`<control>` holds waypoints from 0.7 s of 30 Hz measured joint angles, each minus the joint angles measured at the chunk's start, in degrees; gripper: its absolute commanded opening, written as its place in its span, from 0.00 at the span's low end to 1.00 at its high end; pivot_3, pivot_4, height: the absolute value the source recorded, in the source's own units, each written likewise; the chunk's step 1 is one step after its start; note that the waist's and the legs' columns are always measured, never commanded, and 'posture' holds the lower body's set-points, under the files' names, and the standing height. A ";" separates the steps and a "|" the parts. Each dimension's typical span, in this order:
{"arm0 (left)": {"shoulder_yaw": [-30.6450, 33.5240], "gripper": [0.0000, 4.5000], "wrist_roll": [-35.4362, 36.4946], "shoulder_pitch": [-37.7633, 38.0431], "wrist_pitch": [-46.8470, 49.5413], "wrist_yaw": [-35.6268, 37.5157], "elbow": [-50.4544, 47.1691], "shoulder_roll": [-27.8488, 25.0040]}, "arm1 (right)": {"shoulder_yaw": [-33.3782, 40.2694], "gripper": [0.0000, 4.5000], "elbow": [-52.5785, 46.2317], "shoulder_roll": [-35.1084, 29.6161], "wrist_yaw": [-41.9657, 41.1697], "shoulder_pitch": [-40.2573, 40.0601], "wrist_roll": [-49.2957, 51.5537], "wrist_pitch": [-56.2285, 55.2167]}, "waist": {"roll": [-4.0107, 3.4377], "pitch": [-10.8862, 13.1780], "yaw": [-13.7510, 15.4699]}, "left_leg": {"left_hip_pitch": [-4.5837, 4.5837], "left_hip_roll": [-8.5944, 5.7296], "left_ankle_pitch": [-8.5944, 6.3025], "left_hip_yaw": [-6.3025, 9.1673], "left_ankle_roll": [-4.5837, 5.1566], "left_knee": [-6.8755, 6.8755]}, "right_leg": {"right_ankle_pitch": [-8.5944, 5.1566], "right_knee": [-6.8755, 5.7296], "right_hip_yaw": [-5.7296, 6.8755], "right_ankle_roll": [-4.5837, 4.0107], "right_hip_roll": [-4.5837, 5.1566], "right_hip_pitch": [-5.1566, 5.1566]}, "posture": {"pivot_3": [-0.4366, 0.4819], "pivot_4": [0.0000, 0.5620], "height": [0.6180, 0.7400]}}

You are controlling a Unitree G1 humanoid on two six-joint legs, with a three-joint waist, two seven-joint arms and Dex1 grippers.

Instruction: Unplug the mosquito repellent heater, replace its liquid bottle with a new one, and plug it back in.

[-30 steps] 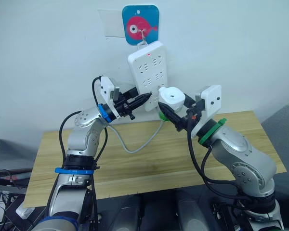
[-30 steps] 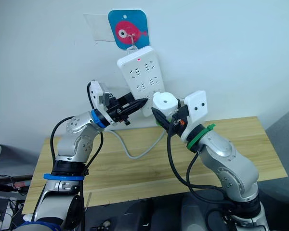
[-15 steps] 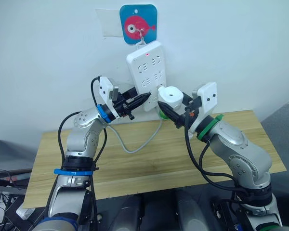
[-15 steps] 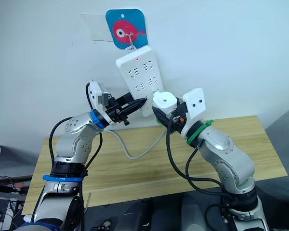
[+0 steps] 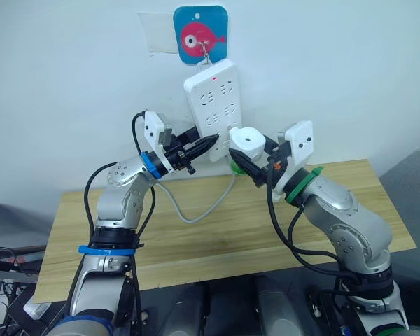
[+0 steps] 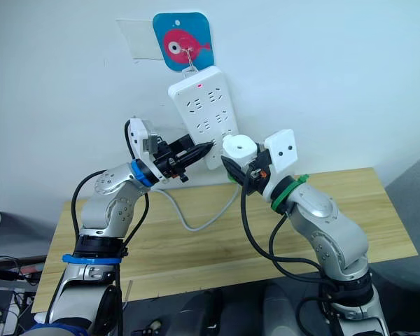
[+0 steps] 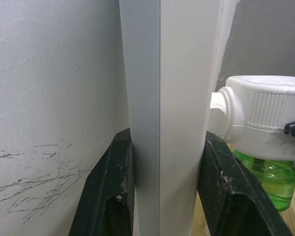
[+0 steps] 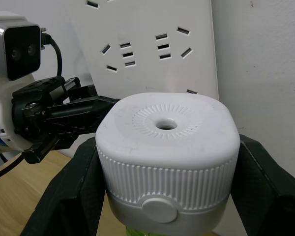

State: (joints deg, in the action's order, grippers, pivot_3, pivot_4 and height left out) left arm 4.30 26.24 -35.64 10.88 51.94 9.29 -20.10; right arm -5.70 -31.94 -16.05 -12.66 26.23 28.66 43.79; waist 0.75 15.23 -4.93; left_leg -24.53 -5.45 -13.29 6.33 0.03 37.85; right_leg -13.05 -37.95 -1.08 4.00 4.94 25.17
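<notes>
Power strip (image 5: 214,108) hangs on the wall from a fish hook, and everything sits close to it. Left gripper (image 5: 208,144) pinches the strip's left edge, one finger each side. Right gripper (image 5: 254,159) holds the mosquito repellent heater (image 5: 247,141) with its green bottle (image 7: 265,178) underneath. Since a second ago the heater has stayed at the strip's lower right corner, so plugging in looks like the last step left.
</notes>
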 measured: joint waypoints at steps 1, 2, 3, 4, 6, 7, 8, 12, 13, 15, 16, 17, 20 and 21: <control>0.00 0.29 0.00 0.00 0.00 0.00 0.00 0.00 | 0.00 0.68 0.29 0.26 -0.11 0.00 -0.26 -0.31 | 0.00 0.00 0.00 | 0.00 0.00 0.00 0.00 0.00 0.00 | 0.00 0.00 0.00 0.00 0.00 0.00 | 0.30 0.42 1.00; 0.00 0.29 0.00 0.00 0.00 0.00 0.00 0.00 | 0.01 0.68 0.57 0.53 -0.24 0.00 -0.41 -0.60 | 0.00 0.00 0.00 | 0.00 0.00 0.00 0.00 0.00 0.00 | 0.00 0.00 0.00 0.00 0.00 0.00 | 0.30 0.42 1.00; 0.01 0.29 0.00 0.00 0.00 -0.01 0.00 0.00 | 0.01 0.68 0.75 0.67 -0.33 0.00 -0.45 -0.79 | 0.00 0.00 0.00 | 0.00 0.00 0.00 0.00 0.00 0.00 | 0.00 0.00 0.00 0.00 0.00 0.01 | 0.30 0.42 1.00; 0.02 0.29 0.00 0.00 0.00 -0.01 0.00 0.00 | 0.03 0.68 0.85 0.76 -0.47 0.00 -0.52 -0.94 | 0.00 0.00 0.00 | 0.00 0.00 0.00 0.00 0.00 0.00 | 0.00 0.00 0.00 0.00 0.00 0.01 | 0.30 0.42 1.00; 0.04 0.29 0.00 0.00 0.00 -0.01 0.00 0.00 | 0.05 0.68 1.17 0.80 -0.96 0.00 -0.84 -1.34 | 0.00 0.00 0.00 | 0.00 0.00 0.00 -0.01 0.00 0.00 | 0.00 -0.01 -0.01 0.00 0.00 0.01 | 0.29 0.41 1.00; 0.03 0.29 -0.01 0.01 0.00 -0.01 0.00 0.00 | -0.03 0.68 1.54 0.76 -1.26 0.00 -1.10 -1.85 | 0.00 0.00 -0.01 | 0.00 0.00 0.00 -0.01 0.00 0.00 | 0.00 -0.01 -0.01 0.00 0.00 0.02 | 0.29 0.41 1.00; 0.02 0.29 -0.01 0.01 0.05 0.00 0.00 0.00 | -0.11 0.68 2.23 0.59 -1.85 0.04 -1.70 -2.59 | 0.00 0.00 -0.01 | 0.00 0.00 0.00 -0.01 0.00 0.00 | 0.00 -0.01 -0.01 0.00 0.00 0.02 | 0.29 0.41 1.00; 0.11 0.29 0.33 0.03 1.21 0.27 -0.02 -0.01 | -1.02 0.68 5.95 0.52 -4.08 1.93 -3.60 -5.14 | 0.00 0.00 -0.11 | 0.00 0.01 0.00 -0.04 0.00 0.01 | 0.00 -0.04 -0.02 0.00 -0.01 0.04 | 0.30 0.40 1.00; 0.15 0.29 0.31 0.04 1.26 0.27 -0.02 -0.16 | -1.08 0.68 6.49 0.68 -4.51 2.04 -3.83 -5.47 | 0.00 0.00 -0.09 | 0.00 0.02 0.00 -0.03 0.00 0.00 | 0.00 -0.03 0.01 0.00 -0.01 0.04 | 0.30 0.40 1.00; 0.28 0.29 0.31 0.05 1.40 0.27 -0.04 -0.52 | -1.09 0.68 7.50 1.38 -4.99 2.37 -4.04 -5.96 | 0.00 0.00 -0.17 | 0.00 0.02 0.00 -0.08 0.00 0.00 | 0.00 -0.04 -0.03 0.00 0.00 0.06 | 0.30 0.40 1.00; 0.39 0.29 0.31 0.07 1.57 0.27 -0.07 -0.59 | -1.09 0.68 7.90 1.61 -5.33 2.57 -4.17 -6.10 | 0.00 0.00 -0.19 | 0.00 0.02 0.00 -0.09 -0.01 0.02 | 0.00 -0.06 -0.03 0.00 0.00 0.06 | 0.30 0.40 1.00; 0.49 0.29 0.31 0.11 1.76 0.27 -0.16 -0.66 | -1.10 0.68 8.37 1.80 -5.76 2.72 -4.28 -6.43 | 0.00 0.00 -0.20 | 0.00 0.02 0.00 -0.08 -0.01 0.03 | 0.00 -0.07 -0.03 0.00 0.00 0.06 | 0.30 0.39 1.00; 0.82 0.29 0.38 0.39 2.66 0.27 -0.90 -0.88 | -1.20 0.68 9.60 2.16 -6.98 3.32 -4.57 -7.06 | 0.00 -0.02 -0.22 | 0.00 0.03 0.01 -0.08 -0.01 0.03 | 0.00 -0.10 -0.03 -0.01 -0.01 0.08 | 0.30 0.39 1.00; 0.90 0.29 0.38 0.46 2.89 0.27 -1.12 -0.99 | -1.21 0.68 9.84 2.21 -7.29 3.50 -4.64 -7.08 | 0.00 -0.02 -0.23 | 0.00 0.03 0.01 -0.09 -0.01 0.03 | 0.00 -0.11 -0.04 -0.01 -0.01 0.09 | 0.30 0.39 1.00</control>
State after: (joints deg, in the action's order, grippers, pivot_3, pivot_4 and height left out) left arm 5.20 26.63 -35.17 13.77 52.21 8.17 -21.09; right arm -6.90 -22.11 -13.84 -19.95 29.74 24.03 36.71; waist 0.75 15.21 -5.16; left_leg -24.53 -5.42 -13.28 6.24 0.02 37.88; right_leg -13.04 -38.06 -1.12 3.99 4.93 25.26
